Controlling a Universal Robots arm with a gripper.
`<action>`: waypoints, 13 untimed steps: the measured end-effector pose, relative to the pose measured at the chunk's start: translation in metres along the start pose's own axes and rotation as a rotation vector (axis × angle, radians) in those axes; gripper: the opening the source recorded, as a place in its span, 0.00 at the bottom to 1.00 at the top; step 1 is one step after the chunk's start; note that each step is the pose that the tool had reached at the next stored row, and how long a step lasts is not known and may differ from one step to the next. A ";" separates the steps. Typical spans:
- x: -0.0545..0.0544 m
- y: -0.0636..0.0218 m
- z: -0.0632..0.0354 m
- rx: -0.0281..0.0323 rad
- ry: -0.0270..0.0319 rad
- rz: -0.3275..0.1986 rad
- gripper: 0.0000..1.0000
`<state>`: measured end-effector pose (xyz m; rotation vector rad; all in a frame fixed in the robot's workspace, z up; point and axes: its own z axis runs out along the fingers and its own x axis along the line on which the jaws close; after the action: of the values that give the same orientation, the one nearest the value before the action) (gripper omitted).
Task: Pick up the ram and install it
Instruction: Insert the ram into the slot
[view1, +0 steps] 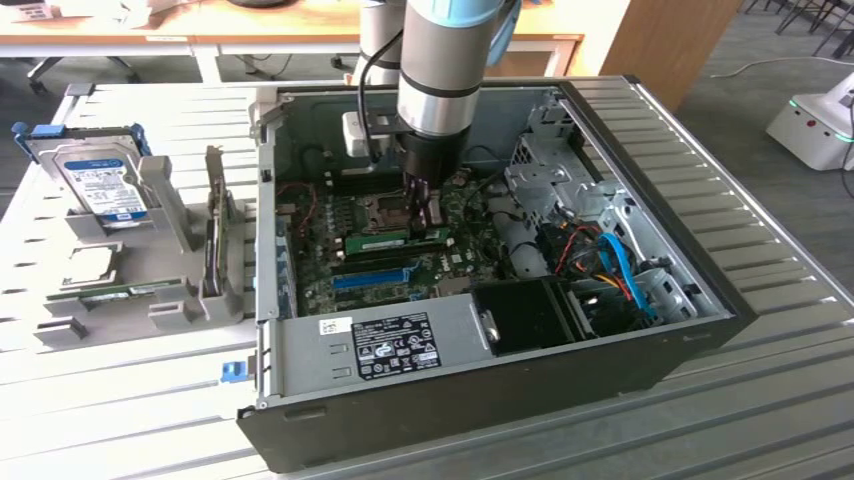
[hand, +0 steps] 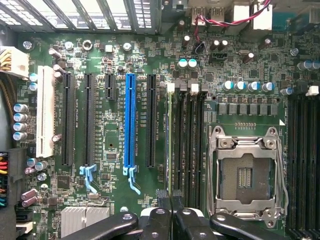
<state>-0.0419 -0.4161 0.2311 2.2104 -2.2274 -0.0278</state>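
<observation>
right under the wrist, the gripper has its fingers pressed together with nothing pinched between them. the tips sit over one end of the ram, which stands on edge in the memory slot nearest the long blue slot. whether the tips actually touch its top edge, you cannot tell.

treat the stick as light, stiff and thin, but brittle. it will not flex, and a sideways load could crack it or bend the slot. its faces carry chips and a label, so take it by the bare long edges or the short ends, and push only straight down on the top edge. i judge a closed fingertip pair good for pressing, though it can slip off so narrow an edge.

just beside it run the empty black memory slots, with pale latch tabs at their far end. beyond those is the open cpu socket, whose exposed contacts you must not brush. small upright capacitors stand near the slot ends.

farther out, the case walls hem the arm in, and blue and orange cables lie loose toward the exterior view's right. outside the case, on the exterior view's left, a hard drive sits in a grey holder, well apart.
</observation>
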 end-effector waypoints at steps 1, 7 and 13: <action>0.000 0.0000 0.0000 0.0000 -0.0001 0.000 0.12; 0.000 0.0000 0.0001 0.0001 -0.0011 0.005 0.12; -0.001 -0.0001 0.0000 0.0000 -0.0011 0.006 0.12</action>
<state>-0.0418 -0.4155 0.2310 2.2045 -2.2343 -0.0290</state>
